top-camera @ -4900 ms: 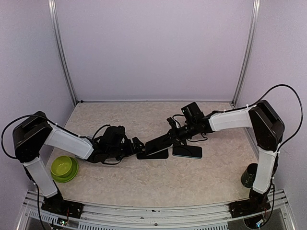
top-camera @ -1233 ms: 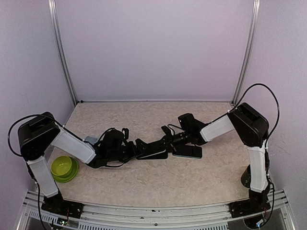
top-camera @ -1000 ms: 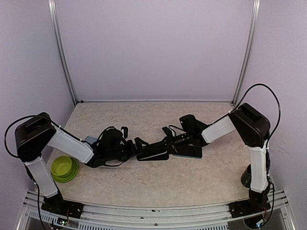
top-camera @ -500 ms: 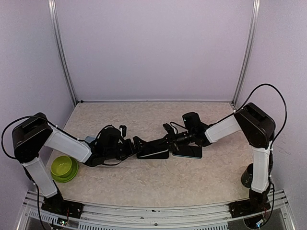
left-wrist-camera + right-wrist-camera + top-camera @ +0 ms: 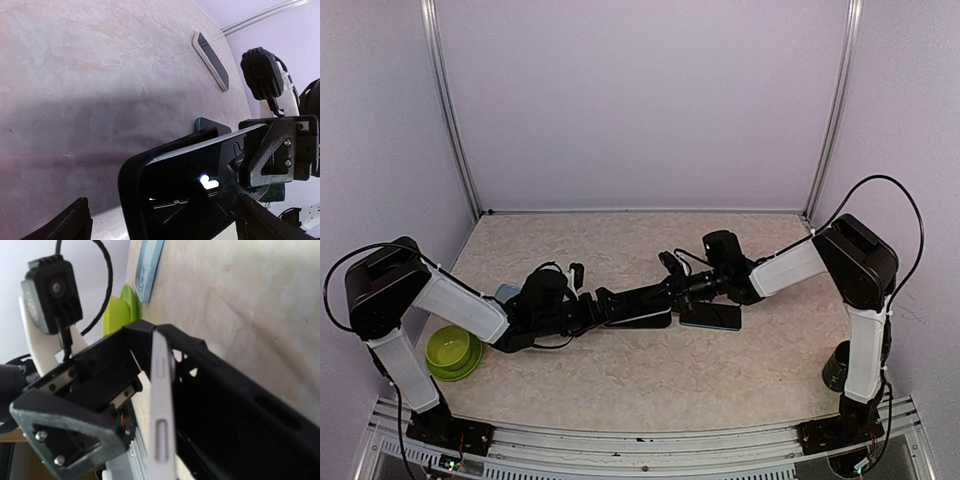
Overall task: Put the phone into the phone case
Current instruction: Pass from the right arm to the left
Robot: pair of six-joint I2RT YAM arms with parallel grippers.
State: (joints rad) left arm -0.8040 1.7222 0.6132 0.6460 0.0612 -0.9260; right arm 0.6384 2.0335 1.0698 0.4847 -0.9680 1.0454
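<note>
Phone point(image 5: 162, 405) lowered flatter onto case point(image 5: 235, 410) since last check; right fingers point(image 5: 670, 287) clamped on phone, left fingers point(image 5: 65, 227) apart; insertion underway

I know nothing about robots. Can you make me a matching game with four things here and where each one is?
Things:
1. phone
2. phone case
3. green bowl
4. dark cup

Places:
A. near-left corner
B. near-right corner
C. pinched in the jaws of the right gripper
D. in the middle, meeting the phone's end

Pairs: 1-C, 2-D, 3-A, 4-B
</note>
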